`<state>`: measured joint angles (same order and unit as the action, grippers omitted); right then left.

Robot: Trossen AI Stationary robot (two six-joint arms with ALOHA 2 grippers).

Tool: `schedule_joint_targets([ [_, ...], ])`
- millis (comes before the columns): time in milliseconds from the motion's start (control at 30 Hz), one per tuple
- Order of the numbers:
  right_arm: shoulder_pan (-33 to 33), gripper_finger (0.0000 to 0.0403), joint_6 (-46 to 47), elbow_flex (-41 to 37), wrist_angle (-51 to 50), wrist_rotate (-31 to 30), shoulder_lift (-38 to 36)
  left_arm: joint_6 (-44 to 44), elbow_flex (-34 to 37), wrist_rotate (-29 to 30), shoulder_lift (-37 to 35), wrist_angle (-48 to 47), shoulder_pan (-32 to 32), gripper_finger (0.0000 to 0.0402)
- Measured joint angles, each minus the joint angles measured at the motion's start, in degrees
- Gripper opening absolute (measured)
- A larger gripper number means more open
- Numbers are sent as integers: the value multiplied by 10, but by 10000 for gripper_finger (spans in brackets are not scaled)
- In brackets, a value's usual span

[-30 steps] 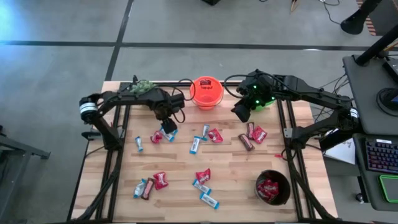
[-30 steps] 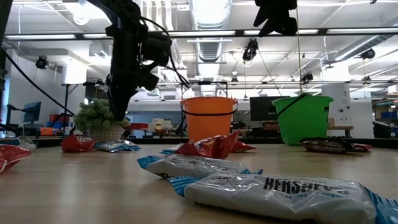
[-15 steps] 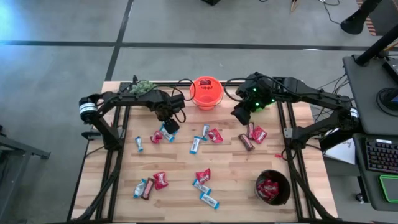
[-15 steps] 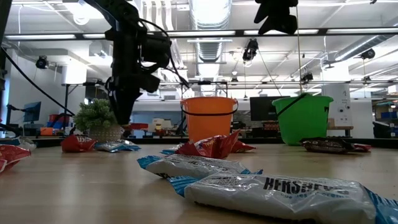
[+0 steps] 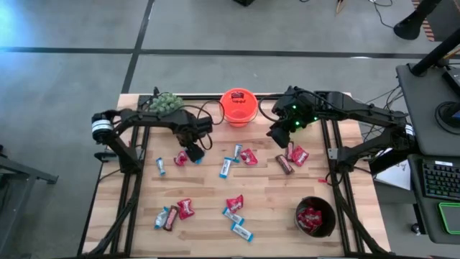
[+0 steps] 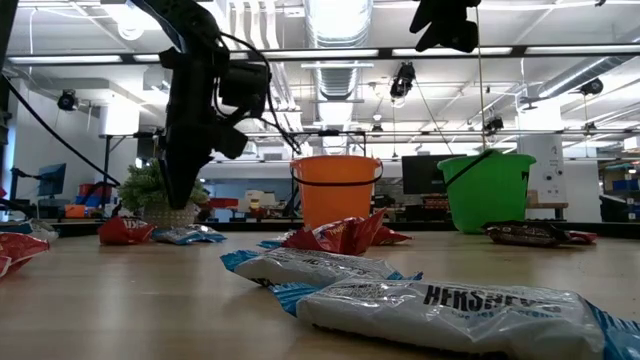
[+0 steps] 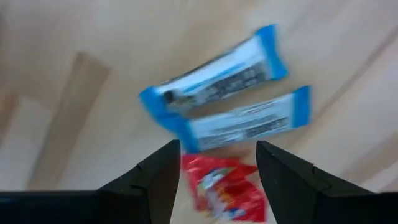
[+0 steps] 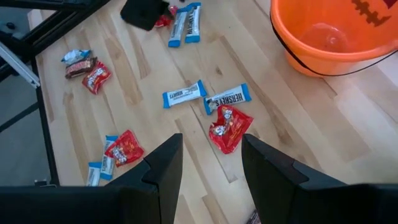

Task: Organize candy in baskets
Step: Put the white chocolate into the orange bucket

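While my left hand (image 7: 217, 171) hangs over the bench (image 5: 273, 194) with its fingers apart and nothing between them, a red packet (image 7: 225, 190) lies right below, touching two blue-and-white bars (image 7: 242, 102) just beyond it. The packet looks light, crinkly and soft, likely to slide or buckle, so I would pinch it across its puffed middle, pressing down onto the wood. My right hand (image 8: 210, 158) waits above the bench beside the orange basket (image 5: 238, 106), fingers apart, empty. More candy is scattered across the bench; red packets already sit in the black basket (image 5: 315, 216).
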<state>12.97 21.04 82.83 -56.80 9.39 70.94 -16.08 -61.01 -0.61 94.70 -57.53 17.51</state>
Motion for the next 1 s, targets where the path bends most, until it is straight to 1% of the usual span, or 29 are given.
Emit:
schedule_joint_targets([
  [167, 0, 153, 0, 0, 0, 0, 0, 4, 0, -4, 0, 27, -19, 192],
  [400, 0, 153, 19, 0, 0, 0, 0, 25, 0, -4, 0, 33, -21, 192],
  [500, 0, 153, 22, 0, 0, 0, 0, 58, 2, -7, 0, 30, -22, 192],
  [633, 0, 153, 25, 0, 0, 0, 0, 131, 5, -34, 0, 9, -31, 192],
  [733, 0, 153, 28, 0, 0, 0, 0, 167, 13, -36, 0, -6, -32, 192],
  [1000, 0, 153, 43, 0, 0, 0, 0, 196, 32, -48, 1, 5, -32, 192],
])
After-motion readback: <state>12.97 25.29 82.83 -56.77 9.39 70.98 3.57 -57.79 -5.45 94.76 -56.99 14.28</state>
